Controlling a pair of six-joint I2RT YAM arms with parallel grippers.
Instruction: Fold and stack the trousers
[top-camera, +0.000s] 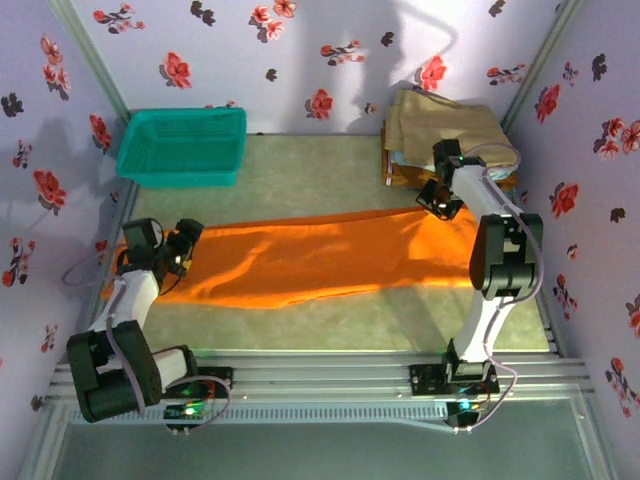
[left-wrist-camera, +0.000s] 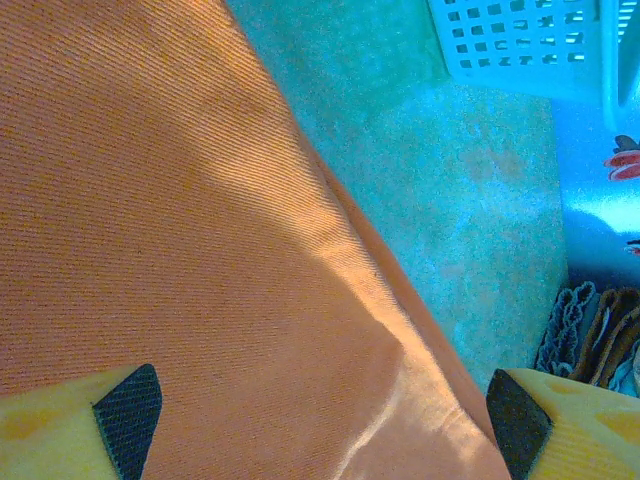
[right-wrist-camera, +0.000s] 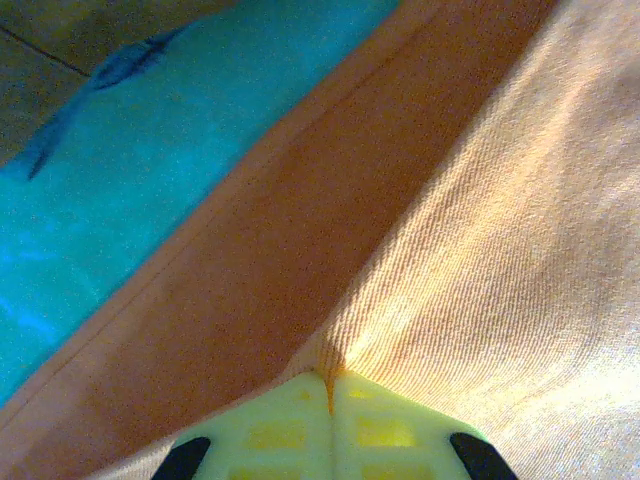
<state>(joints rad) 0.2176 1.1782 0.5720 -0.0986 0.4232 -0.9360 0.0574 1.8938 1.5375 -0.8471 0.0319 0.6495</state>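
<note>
Your right pincer (right-wrist-camera: 330, 395) is fully closed. Its two yellow fingers (right-wrist-camera: 280, 435) meet on a small pleat of the orange trousers (right-wrist-camera: 480, 250), and the cloth puckers right at the tips, so you have hold of the fabric there. From overhead, this pincer (top-camera: 440, 196) sits at the right end of the trousers (top-camera: 320, 260). The stack of folded garments (top-camera: 445, 130), tan on top, lies just beyond it.

Your left pincer (left-wrist-camera: 320, 430) stands wide open and grips nothing. Orange cloth spreads beneath and between its dark-padded fingertips (left-wrist-camera: 128, 418); I cannot tell whether the pads touch it. From overhead, that pincer (top-camera: 186, 243) is over the left end of the trousers. The teal basket (top-camera: 185, 148) lies well beyond it, apart from the cloth.

The trousers lie flat along the green surface (top-camera: 330, 180), stretched from one pincer to the other.
</note>
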